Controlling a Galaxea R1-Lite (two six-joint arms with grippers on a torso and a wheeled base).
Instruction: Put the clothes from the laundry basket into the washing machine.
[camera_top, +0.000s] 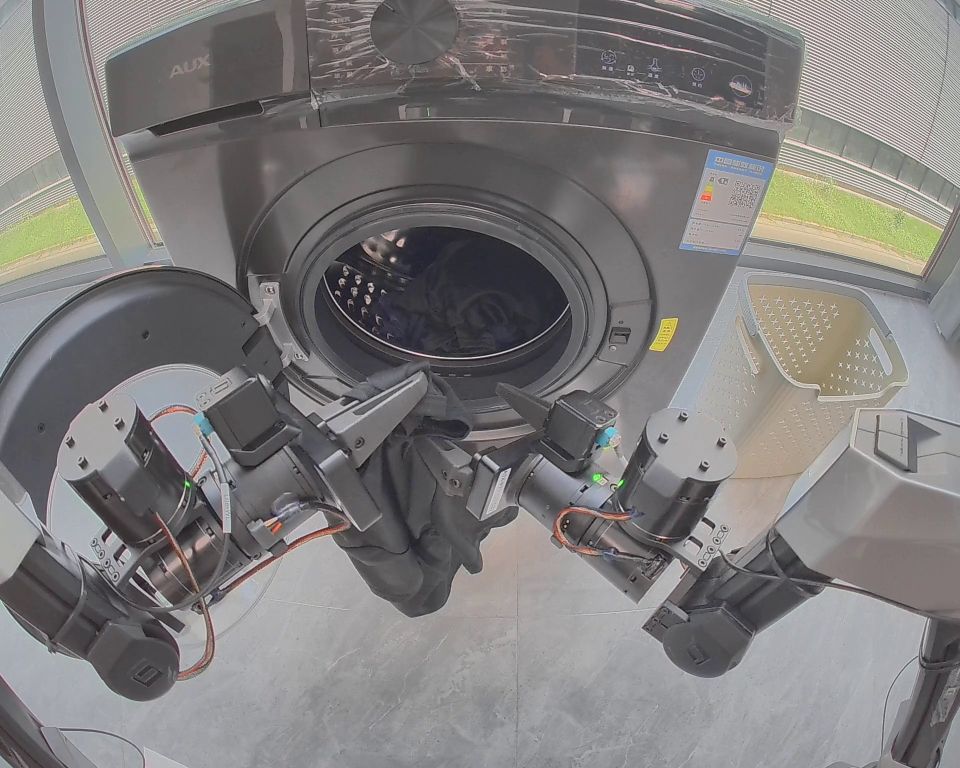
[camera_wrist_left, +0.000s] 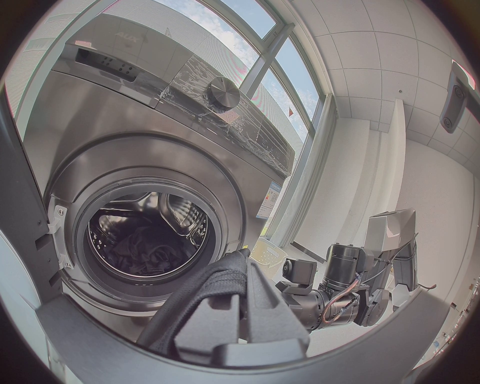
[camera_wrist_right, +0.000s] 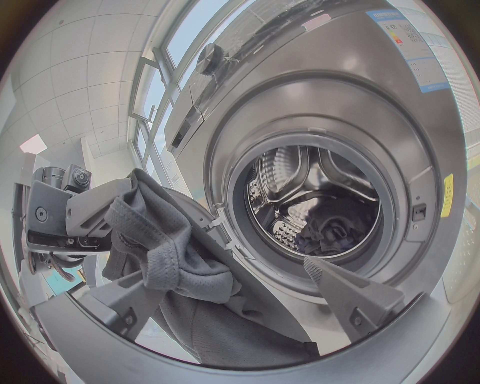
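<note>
Dark garment (camera_top: 420, 530), head view: it is pinched between the closed fingers of the left end effector (camera_top: 400, 395) and hangs above the floor (camera_top: 500, 680), just in front of and below the open port of the washing machine (camera_top: 660, 230). The right end effector (camera_top: 485, 435) is spread wide just beside the cloth, and nothing is gripped by it. Other dark clothes (camera_top: 470, 300) lie in the drum. The door (camera_top: 110, 340) is swung open on the robot's left. The cream laundry basket (camera_top: 810, 370) stands on the floor at the machine's right.

Left wrist view: the left end effector (camera_wrist_left: 245, 272) is seen shut tight on a fold of the dark garment (camera_wrist_left: 200, 295), with the clothes (camera_wrist_left: 145, 250) in the drum beyond.

Right wrist view: the fingers (camera_wrist_right: 350, 295) of the right end effector (camera_wrist_right: 215, 280) are set far apart. The dark garment (camera_wrist_right: 175, 255) lies across one of them, though contact cannot be judged. Its upper edge is held by the left end effector (camera_wrist_right: 117, 200).
</note>
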